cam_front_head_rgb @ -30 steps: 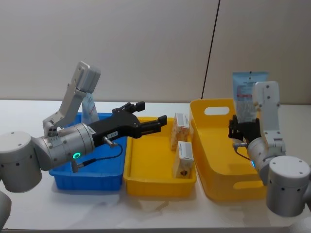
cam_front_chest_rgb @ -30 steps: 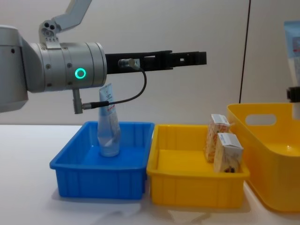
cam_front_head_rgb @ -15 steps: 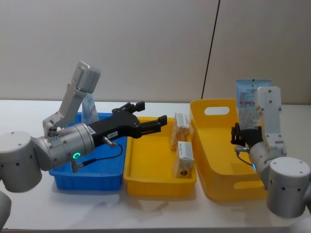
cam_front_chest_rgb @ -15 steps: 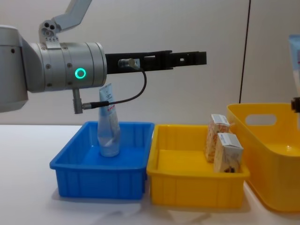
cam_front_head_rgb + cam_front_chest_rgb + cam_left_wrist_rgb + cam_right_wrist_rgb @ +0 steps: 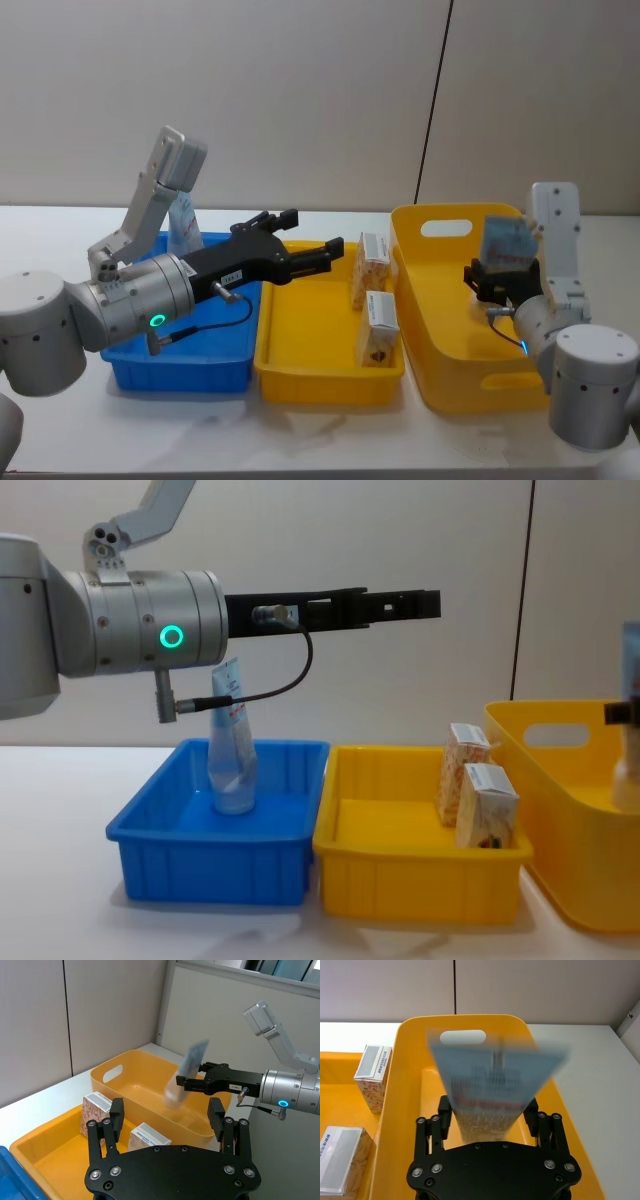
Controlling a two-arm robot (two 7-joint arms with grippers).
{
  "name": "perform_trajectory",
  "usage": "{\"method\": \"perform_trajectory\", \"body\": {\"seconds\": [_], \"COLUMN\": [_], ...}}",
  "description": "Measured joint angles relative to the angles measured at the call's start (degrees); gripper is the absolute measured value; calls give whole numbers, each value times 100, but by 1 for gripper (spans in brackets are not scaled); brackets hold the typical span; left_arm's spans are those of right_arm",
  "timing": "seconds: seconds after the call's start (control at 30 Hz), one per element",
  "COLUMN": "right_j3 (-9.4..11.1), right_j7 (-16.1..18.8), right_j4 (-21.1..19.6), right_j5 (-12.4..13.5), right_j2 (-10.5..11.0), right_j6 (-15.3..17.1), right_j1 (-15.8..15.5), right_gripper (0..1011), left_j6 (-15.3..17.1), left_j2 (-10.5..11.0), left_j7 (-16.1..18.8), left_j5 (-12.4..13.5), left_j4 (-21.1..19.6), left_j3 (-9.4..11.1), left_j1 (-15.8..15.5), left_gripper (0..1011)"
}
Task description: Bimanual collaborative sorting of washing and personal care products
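A pale-blue tube (image 5: 506, 240) shows blurred and tilted over the large yellow bin (image 5: 470, 392), between the spread fingers of my right gripper (image 5: 494, 280). In the right wrist view the fingers (image 5: 445, 1110) stand wider than the tube (image 5: 490, 1080), so this gripper (image 5: 488, 1112) is open. A second tube (image 5: 232, 748) stands upright in the blue bin (image 5: 210, 872). Two speckled cartons (image 5: 373, 258) (image 5: 378, 326) stand in the shallow yellow tray (image 5: 320, 385). My left gripper (image 5: 312, 256) hovers open and holding nothing above that tray.
The three containers sit side by side on a white table: blue bin left, yellow tray in the middle, large handled bin (image 5: 580, 880) right. From the left wrist view the cartons (image 5: 95, 1110) lie below my left gripper (image 5: 167, 1120), and the right gripper (image 5: 200, 1082) is beyond.
The tube at my right gripper has dropped lower and tipped over, its top sinking toward the large bin's rim. The right fingers have spread. My left arm has not moved.
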Motion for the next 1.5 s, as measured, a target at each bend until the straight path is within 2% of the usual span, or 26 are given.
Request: {"method": "perform_trajectory", "body": {"seconds": [0.23,1.3,1.5], "right_j3": [8,22,41], "right_j7": [-4,-2,86], "right_j4": [5,0,-82], "right_j5": [5,4,24], "right_j2": [-6,-13,-9], "right_j6": [21,32,-131], "right_j1": [0,-4,-44], "right_gripper": [1002,1004,1004], "left_j6": [0,0,0], "left_j2": [0,0,0], "left_j7": [0,0,0], "left_j5": [0,0,0], "left_j4": [0,0,0], "left_j3": [0,0,0], "left_j1": [0,0,0], "left_gripper": [1001,1001,1001]}}
